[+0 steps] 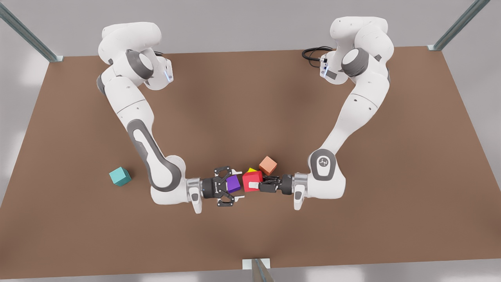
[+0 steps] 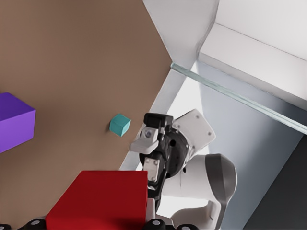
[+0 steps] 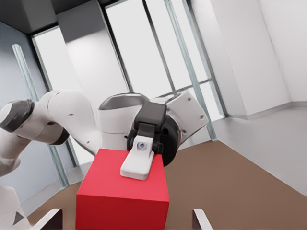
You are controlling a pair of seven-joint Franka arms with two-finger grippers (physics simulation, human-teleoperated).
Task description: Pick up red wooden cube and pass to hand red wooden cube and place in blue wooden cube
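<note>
1. Handover looks to be the step in hand: the red wooden cube [image 1: 251, 181] hangs above the table [image 1: 352, 219] near its middle, pinched by the left gripper [image 1: 260, 184], which reaches in from the front view's right.
2. The right gripper [image 1: 233, 187] faces it from the front view's left with its claw spread wide and nothing in it.
3. To do this well, the right gripper should probably ease forward until its pads bracket two free faces of the red cube, then close squarely. The left gripper should let go only once that grip is firm.
4. The blue wooden cube [image 1: 119, 176] sits well apart on the right arm's side, so the carry after the pass is clear.
5. The front view shows a purple cube [image 1: 233, 183], a salmon-orange cube [image 1: 268, 165] and a yellow piece [image 1: 251, 170] crowding the spot. Whether the purple cube lies below the spread claw or between its fingers is hard to tell there.
6. The right wrist view adds one white finger [image 3: 136, 165] of the left gripper lying on the red cube's face.
7. The left wrist view shows the purple cube resting on the table off to one side.
</note>
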